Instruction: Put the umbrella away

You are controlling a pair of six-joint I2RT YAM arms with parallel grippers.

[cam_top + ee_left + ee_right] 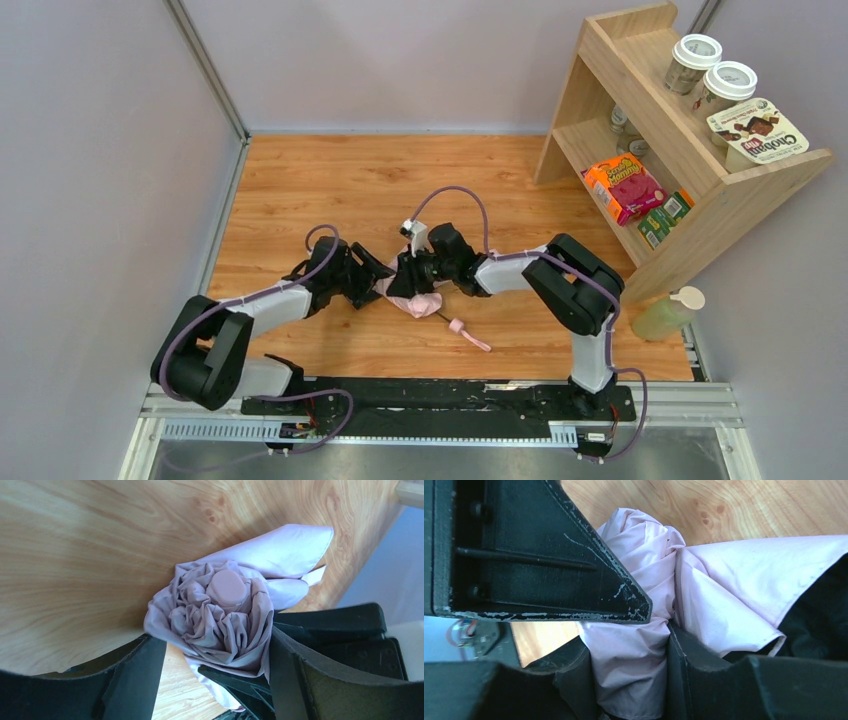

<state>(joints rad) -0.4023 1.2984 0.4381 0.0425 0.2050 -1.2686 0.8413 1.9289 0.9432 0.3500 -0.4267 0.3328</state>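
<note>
The pale pink umbrella (418, 300) lies bunched on the wooden table (330, 180), between both arms. A thin shaft with a pink end piece (468, 335) points to the front right. In the left wrist view I see it end-on, its folds twisted round a pink cap (227, 586). My left gripper (215, 652) stands open around that end: the right finger (295, 680) touches the cloth and the left finger's tip touches it too. My right gripper (629, 660) is shut on the umbrella's rolled cloth (626, 650), coming from the opposite side.
A wooden shelf (600, 70) stands at the back right with jars (692, 62), a yoghurt carton (757, 135), an orange packet (624, 186) and green cartons (665, 218). A pale green pump bottle (668, 313) sits by its foot. Grey walls close the left and back.
</note>
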